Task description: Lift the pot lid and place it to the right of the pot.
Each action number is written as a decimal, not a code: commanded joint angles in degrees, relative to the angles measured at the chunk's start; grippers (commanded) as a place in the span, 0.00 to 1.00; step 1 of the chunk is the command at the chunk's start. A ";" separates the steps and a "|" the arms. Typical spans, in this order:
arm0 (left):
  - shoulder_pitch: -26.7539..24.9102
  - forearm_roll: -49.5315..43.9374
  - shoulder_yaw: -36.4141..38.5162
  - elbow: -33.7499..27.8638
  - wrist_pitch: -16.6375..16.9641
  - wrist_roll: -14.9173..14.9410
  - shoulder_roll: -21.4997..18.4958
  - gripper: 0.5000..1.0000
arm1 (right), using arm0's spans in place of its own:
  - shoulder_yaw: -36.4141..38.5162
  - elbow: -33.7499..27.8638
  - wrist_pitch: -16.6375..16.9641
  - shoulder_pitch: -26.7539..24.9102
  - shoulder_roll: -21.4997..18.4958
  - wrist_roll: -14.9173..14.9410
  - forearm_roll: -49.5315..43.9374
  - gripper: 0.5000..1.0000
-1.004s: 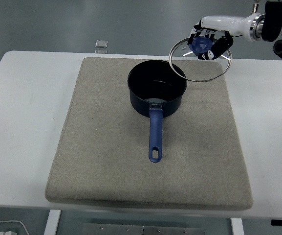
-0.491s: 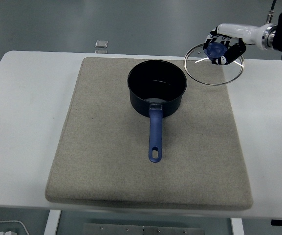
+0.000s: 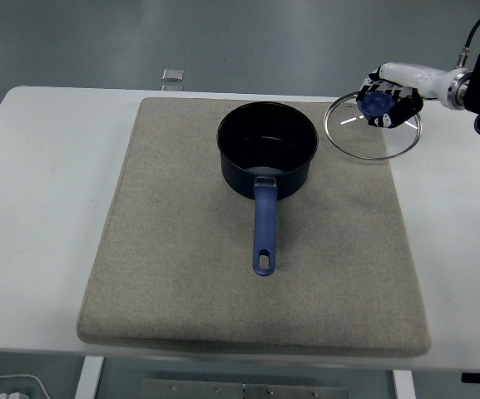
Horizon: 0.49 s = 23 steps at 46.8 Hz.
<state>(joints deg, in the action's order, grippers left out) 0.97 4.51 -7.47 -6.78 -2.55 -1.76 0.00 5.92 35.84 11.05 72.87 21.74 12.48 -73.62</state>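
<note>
Broadly, white rectangular table point(image 3: 48, 208) carries a large grey-beige fabric mat point(image 3: 181, 283) over most of its top. On the mat's far half: dark blue round saucepan point(image 3: 266, 150), uncovered, its blue handle pointing toward the near edge. Right of the pan, clear of it: round glass pot lid with metal rim point(image 3: 373, 127), over the mat's far right corner, rim overhanging onto the table. Whether it rests on the mat or hangs just above is not clear. Right hand point(image 3: 387, 106), white and black, comes in from the right edge, fingers curled down around the lid's blue knob, gripping it; white forearm runs back to a black arm joint cut off by the frame. Knob mostly visible between the fingers. Small clear square object point(image 3: 171, 76) on the floor beyond the table, too small to identify.
</note>
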 commanded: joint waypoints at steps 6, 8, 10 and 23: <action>0.00 -0.03 0.00 -0.07 0.00 0.01 0.00 1.00 | 0.15 0.02 -0.15 -1.59 -1.17 0.00 0.15 0.00; 0.00 -0.03 0.00 -0.07 0.00 0.01 0.00 1.00 | 0.15 0.02 -0.15 -1.95 -1.61 0.00 0.15 0.00; 0.00 0.06 0.00 0.02 0.00 0.01 0.00 1.00 | 0.15 0.02 -0.24 -2.30 -2.14 -0.09 0.06 0.00; 0.00 -0.03 0.00 0.02 0.00 0.01 0.00 1.00 | 0.24 0.02 -1.82 -3.79 -3.63 -0.26 0.15 0.08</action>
<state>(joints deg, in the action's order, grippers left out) 0.97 4.51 -7.47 -6.79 -2.55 -1.76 0.00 6.17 35.86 9.34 69.28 18.37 12.26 -73.50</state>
